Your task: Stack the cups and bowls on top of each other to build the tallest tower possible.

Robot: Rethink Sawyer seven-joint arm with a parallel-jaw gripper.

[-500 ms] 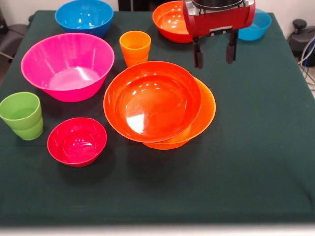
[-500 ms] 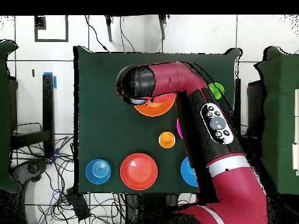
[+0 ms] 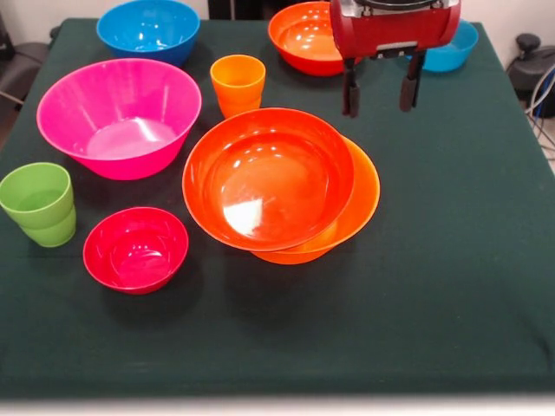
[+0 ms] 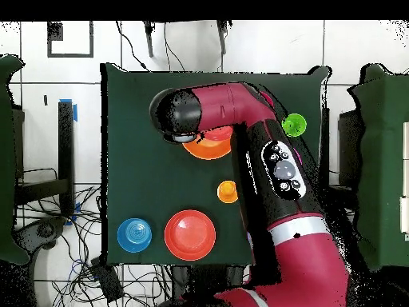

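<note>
The red and black tool [image 3: 379, 85] hangs released, its two dark fingers [image 3: 349, 87] spread apart and empty, above the dark green cloth-covered bench [image 3: 451, 260] just beyond the far right rim of the tower [image 3: 277, 186]. The tower is two glossy plastic bowls: a red-orange bowl [image 3: 267, 178] sitting in the widest orange bowl [image 3: 360, 204], shifted to the left so the lower bowl's rim shows as a crescent on the right.

Just behind the tower stands the small orange tapered cup [image 3: 238, 83], upright. Left of it is the wide pink bowl [image 3: 119, 117], and behind that the blue bowl [image 3: 148, 29]. The light green cup [image 3: 38, 204] stands upright near the left edge, with the small crimson bowl [image 3: 135, 249] beside it, in front of the pink bowl. At the far side, another red-orange bowl [image 3: 302, 36] lies partly behind the tool's red housing, and a second blue bowl [image 3: 455, 48] shows at its right.

From overhead, the arm [image 4: 272, 160] covers much of the bench and the tower's orange edge [image 4: 209, 148] shows beneath its head.

No brand or writing can be read anywhere.
</note>
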